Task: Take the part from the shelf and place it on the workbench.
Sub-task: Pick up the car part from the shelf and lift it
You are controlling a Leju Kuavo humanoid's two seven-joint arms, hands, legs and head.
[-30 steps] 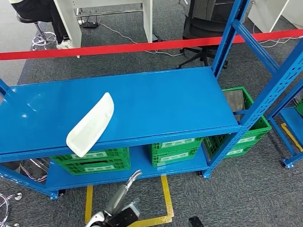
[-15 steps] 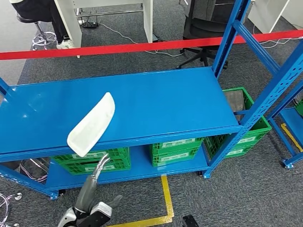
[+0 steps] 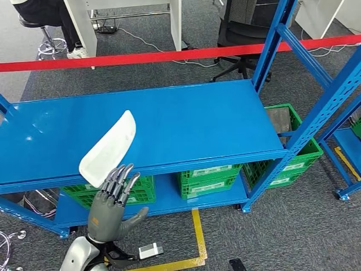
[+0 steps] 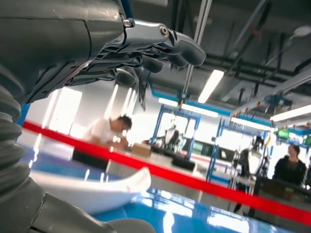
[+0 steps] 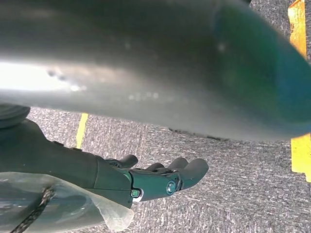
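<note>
Left hand point(image 3: 111, 210) raised before the shelf point(image 3: 179, 121), fingers spread, holding nothing.
White part point(image 3: 108, 148) lies just beyond the fingertips, on the blue shelf top, its near end overhanging the front edge; hand and part do not touch; green crates point(image 3: 208, 179) sit on the lower level, beyond the hand; right hand point(image 5: 161, 180) hangs over grey carpet point(image 5: 220, 194), fingers loosely extended, empty.

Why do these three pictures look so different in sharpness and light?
Head view: sharp, evenly lit, soft sheen on the blue shelf. Left wrist view: bright windows wash out the background behind the white part. Right wrist view: a blurred grey band smears across the top.
</note>
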